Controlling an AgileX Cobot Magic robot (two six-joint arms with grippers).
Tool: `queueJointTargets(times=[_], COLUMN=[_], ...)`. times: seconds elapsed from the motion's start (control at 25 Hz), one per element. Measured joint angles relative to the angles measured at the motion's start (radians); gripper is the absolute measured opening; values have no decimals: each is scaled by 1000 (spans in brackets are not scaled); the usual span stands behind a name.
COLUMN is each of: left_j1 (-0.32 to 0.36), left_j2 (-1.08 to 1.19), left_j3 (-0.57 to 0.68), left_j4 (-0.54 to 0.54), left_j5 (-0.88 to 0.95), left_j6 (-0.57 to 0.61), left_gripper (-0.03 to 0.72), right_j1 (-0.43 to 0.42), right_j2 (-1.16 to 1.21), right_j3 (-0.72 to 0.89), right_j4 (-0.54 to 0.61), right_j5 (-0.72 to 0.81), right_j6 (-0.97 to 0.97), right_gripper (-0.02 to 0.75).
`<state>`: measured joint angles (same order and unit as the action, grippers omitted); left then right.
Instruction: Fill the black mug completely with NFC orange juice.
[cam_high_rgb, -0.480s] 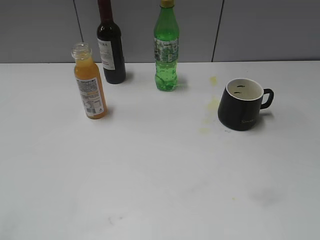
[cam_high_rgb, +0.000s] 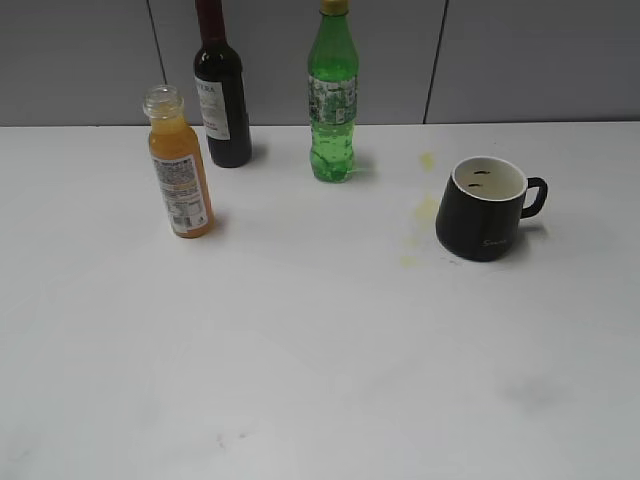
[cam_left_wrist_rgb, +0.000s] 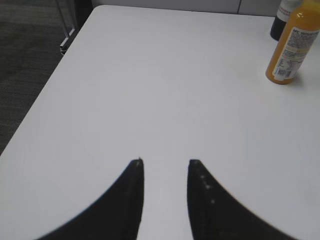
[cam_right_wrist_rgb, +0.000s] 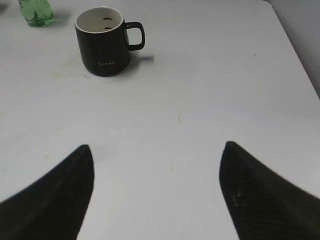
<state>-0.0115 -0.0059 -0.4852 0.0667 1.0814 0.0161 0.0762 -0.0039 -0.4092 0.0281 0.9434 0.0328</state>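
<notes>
The black mug (cam_high_rgb: 488, 208) stands upright at right of the frame on the worktop (cam_high_rgb: 320, 350), the NFC orange juice (cam_high_rgb: 178, 165) bottle at upper left. The left claw (cam_left_wrist_rgb: 165, 170) is slightly apart and the right claw (cam_right_wrist_rgb: 156, 150) wide apart, both holding nothing.

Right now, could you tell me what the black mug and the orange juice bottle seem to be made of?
The black mug: likely ceramic, with a matte black outside that gives no glare and a glossy white inside.
The orange juice bottle: probably clear plastic, since the uncapped wide neck is see-through above the juice; it has a printed label, material unclear.
</notes>
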Motion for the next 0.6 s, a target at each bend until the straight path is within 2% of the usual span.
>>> queueJointTargets(times=[0.24,0.36,0.48,0.6], left_j1=[0,0,0,0], left_j2=[0,0,0,0], left_j3=[0,0,0,0], left_j4=[0,0,0,0], left_j5=[0,0,0,0], left_j6=[0,0,0,0], left_gripper=[239,239,239,239], right_j1=[0,0,0,0], right_j2=[0,0,16,74], right_j3=[0,-14,-23,-12], right_j4=[0,0,-2,-19], right_j5=[0,-21,-122,-278], right_j6=[0,0,0,1], right_gripper=[594,631,667,672])
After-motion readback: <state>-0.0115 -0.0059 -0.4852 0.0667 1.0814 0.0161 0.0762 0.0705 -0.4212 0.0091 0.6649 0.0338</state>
